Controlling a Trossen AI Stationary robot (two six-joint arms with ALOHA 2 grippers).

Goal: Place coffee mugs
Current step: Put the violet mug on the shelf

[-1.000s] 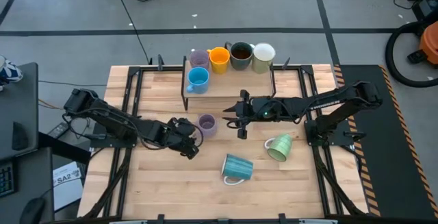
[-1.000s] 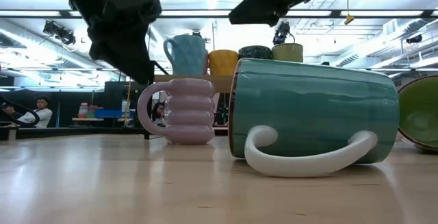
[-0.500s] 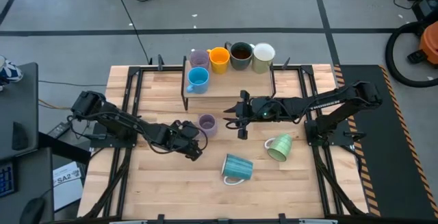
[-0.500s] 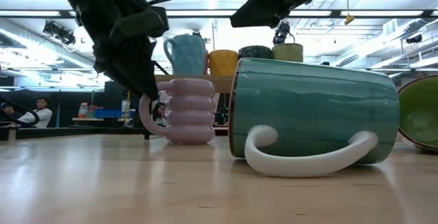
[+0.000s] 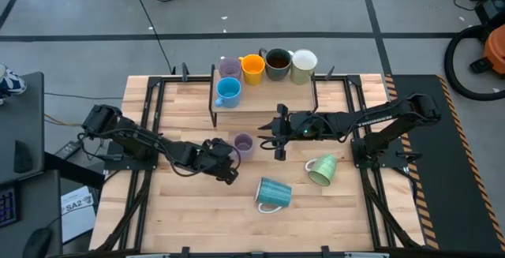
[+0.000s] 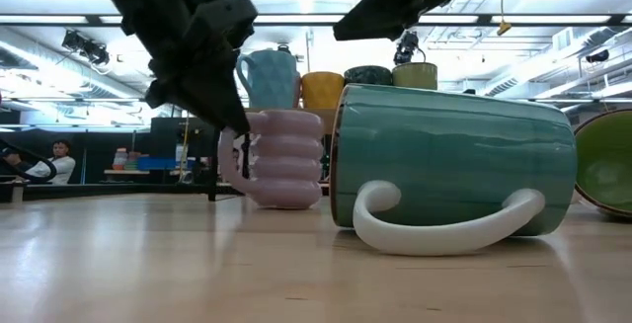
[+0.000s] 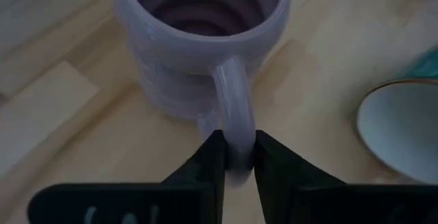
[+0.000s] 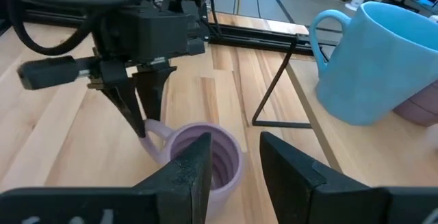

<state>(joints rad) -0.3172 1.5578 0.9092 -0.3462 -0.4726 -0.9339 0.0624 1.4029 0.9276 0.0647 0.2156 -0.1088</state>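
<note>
Pinching the lavender mug's (image 7: 205, 42) handle, left gripper (image 7: 235, 157) leaves its base in view; mug empty. Right gripper (image 8: 233, 157) hovers parted, holding nothing.

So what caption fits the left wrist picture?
Left gripper pinching the handle of an upright lavender mug on the wooden table.

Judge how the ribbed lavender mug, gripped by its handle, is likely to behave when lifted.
The lavender mug looks like stiff glazed ceramic, so it should hold its shape but could chip if dropped. The left gripper pinches only the thin handle, so the body may swing or tilt. The smooth glaze could let it slip.
</note>
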